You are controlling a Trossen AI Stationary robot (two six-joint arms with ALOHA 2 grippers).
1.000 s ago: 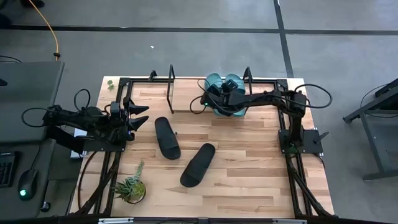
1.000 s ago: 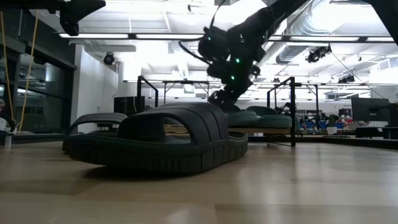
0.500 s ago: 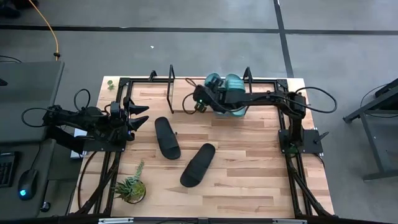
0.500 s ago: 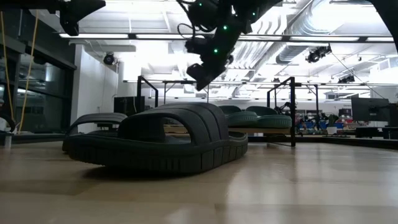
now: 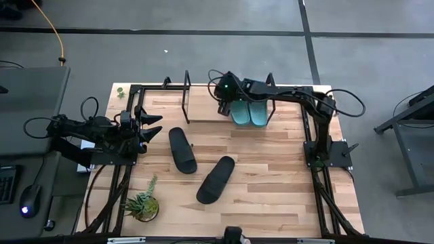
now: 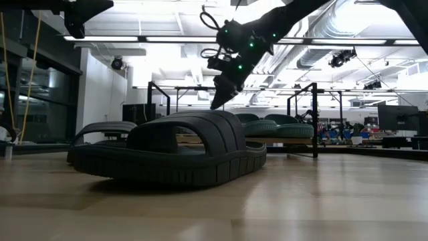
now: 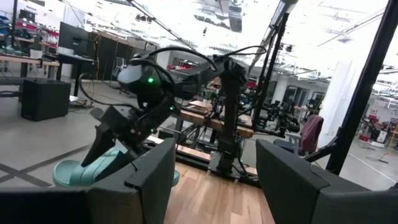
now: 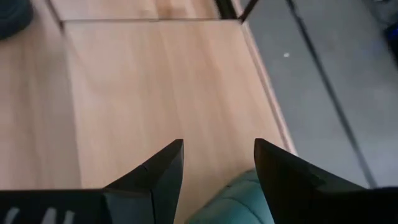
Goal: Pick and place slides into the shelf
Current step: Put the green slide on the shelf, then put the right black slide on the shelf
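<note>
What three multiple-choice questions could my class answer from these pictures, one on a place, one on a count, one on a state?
1. Where do the teal slides lie?
A. on the shelf
B. beside the plant
C. on the floor

2. How many black slides lie on the tabletop?
A. one
B. two
C. four

3. How is the right end effector?
A. shut on a slide
B. open and empty
C. out of view

Answers: 1 A, the high view shows both side by side between the wire brackets. 2 B, two lie apart near the middle. 3 B, the right wrist view shows parted fingers with nothing between them.
</note>
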